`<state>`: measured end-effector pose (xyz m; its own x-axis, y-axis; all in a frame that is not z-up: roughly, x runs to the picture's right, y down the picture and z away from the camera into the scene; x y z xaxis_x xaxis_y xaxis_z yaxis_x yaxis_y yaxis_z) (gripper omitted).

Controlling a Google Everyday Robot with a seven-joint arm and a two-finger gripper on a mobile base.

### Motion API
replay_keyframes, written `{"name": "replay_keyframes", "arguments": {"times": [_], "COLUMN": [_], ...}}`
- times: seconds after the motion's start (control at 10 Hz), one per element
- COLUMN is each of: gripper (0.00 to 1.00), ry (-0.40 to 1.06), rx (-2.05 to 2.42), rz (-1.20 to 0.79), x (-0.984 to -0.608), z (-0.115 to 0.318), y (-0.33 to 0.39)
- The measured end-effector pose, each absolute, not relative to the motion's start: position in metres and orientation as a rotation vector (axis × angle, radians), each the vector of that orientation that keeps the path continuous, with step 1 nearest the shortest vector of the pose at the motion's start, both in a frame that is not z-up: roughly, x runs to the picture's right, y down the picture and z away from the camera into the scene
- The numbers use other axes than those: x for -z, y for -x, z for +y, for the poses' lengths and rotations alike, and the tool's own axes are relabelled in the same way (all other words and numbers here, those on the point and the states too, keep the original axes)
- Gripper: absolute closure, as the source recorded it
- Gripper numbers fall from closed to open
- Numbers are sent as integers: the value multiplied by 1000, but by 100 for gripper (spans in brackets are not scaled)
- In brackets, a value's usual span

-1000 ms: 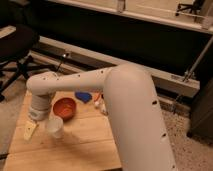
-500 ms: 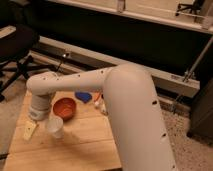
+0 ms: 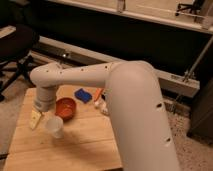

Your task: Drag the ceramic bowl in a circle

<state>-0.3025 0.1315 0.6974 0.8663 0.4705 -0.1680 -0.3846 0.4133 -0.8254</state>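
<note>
We see a wooden table (image 3: pixel 75 147) from above and to one side. A thick white robot arm (image 3: pixel 130 100) comes in from the lower right and bends across the tabletop towards the left.

The arm ends in a round wrist over the left part of the table, and the gripper (image 3: pixel 41 107) hangs below it, pointing down at the wood. The wrist hides most of the gripper, so we cannot tell whether it is spread or closed, or whether it is pinching anything. A pale yellow piece (image 3: pixel 35 119) shows at 7 o'clock from the wrist. It belongs to the gripper.

The ceramic bowl (image 3: pixel 65 108) is small, round, shallow and glossy orange-red. It sits upright on the table just beside the gripper, at 3 o'clock from it. Its left rim meets the edge of the wrist in this view, and we cannot tell whether the two are touching. The inside of the bowl faces us.

A white paper cup (image 3: pixel 54 126) stands upright at 7 o'clock from the bowl, close to it. A small blue thing (image 3: pixel 82 94) lies at 1 o'clock from the bowl. Past it, near the arm, are an orange thing (image 3: pixel 98 93) and a small white thing (image 3: pixel 101 105).

A dark office chair (image 3: pixel 17 42) stands on the floor at 10 o'clock from the table.
</note>
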Motion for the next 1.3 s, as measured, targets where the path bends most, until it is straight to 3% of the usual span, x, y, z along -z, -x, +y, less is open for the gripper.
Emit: {"name": "replay_keyframes", "arguments": {"times": [0.5, 0.9, 1.3], "gripper": [20, 20, 20], "ry": [847, 748, 727], "rx": [-763, -879, -908], "rz": [82, 238, 233], "x": [-732, -774, -805], "z": [79, 82, 87], "y": [225, 169, 175]}}
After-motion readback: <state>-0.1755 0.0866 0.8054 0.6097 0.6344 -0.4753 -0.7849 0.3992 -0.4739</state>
